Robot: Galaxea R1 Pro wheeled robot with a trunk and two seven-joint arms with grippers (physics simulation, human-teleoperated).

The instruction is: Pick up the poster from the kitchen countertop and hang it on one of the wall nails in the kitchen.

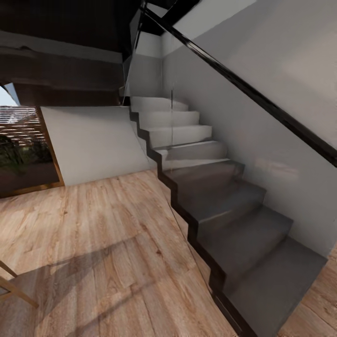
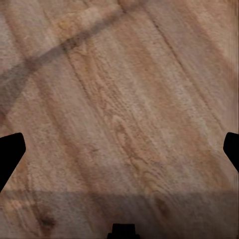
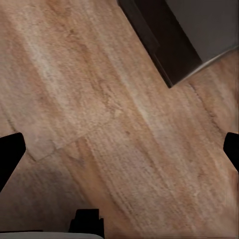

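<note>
- My left jaws (image 2: 119, 149) and right jaws (image 3: 119, 149) both stand wide, empty, fingertips cut off at the frame edges, over wooden floor (image 1: 93, 234).
- One staircase (image 1: 224, 206) ahead, perhaps eight steps; its black handrail (image 1: 252, 93) is cut off.

Matt grained wood floor (image 1: 93, 224), smooth grey matt stairs (image 1: 243, 234), glossy black handrail (image 1: 262, 100), clear glass balustrade (image 1: 154, 70).

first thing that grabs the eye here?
The dark grey staircase climbing along the pale wall at right, under a black handrail. Next, the wood plank floor crossed by long shadows, with a window onto greenery at far left. Both wrist views look down on that floor, fingers spread.
</note>
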